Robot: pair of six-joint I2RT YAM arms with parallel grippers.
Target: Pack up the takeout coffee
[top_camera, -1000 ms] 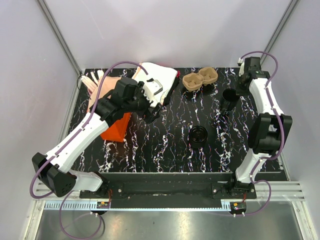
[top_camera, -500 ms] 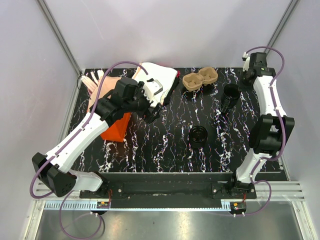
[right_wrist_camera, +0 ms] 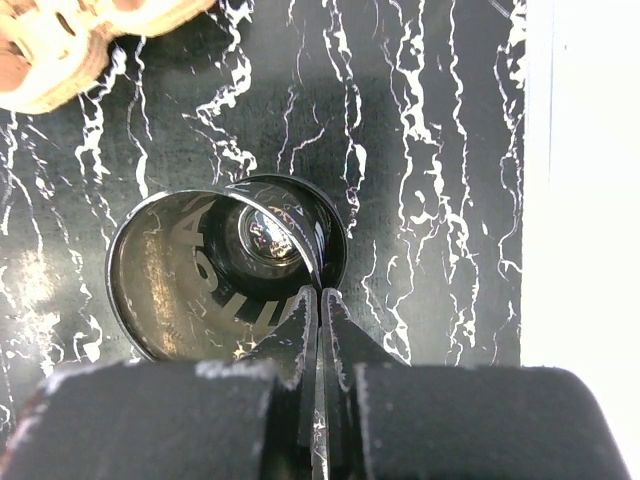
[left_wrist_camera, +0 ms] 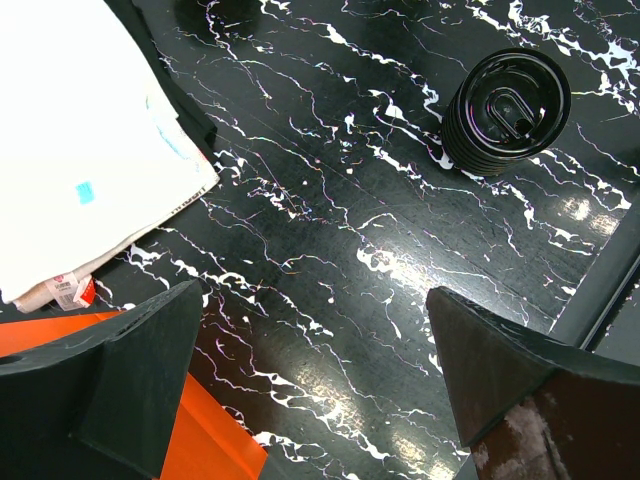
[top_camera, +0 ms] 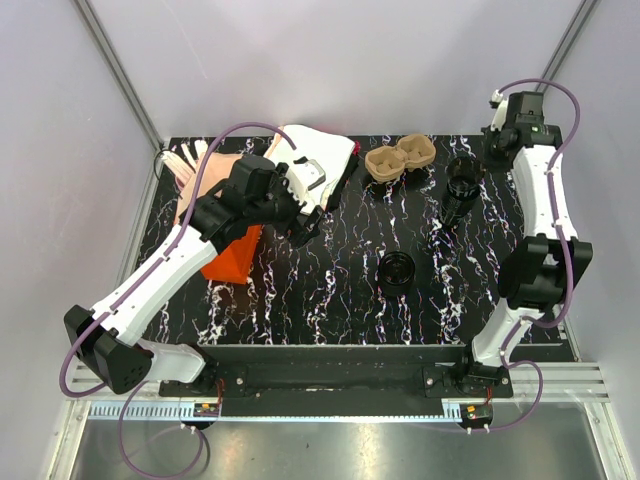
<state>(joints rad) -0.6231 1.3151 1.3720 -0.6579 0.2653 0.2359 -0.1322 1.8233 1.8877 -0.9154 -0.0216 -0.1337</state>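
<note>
**Item:** small black tapered disposable takeout coffee cup (top_camera: 457, 205), mouth open, at 2 o'clock on the black white-veined table (top_camera: 330, 300). It is at 4 o'clock from the brown two-hollow cardboard tray (top_camera: 398, 160) and apart from it.
**Right gripper** (right_wrist_camera: 320, 292): clenched on the cup's rim wall.
**Left gripper** (left_wrist_camera: 312, 295): released, spread wide, holding nothing, at 9 o'clock of the table's centre.
**Black round ribbed lidded piece** (left_wrist_camera: 505, 110): near the table's centre.

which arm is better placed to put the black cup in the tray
Right. The right gripper is shut on the rim of the black cup, near the cardboard tray; the left gripper hangs open by the bags.
</note>
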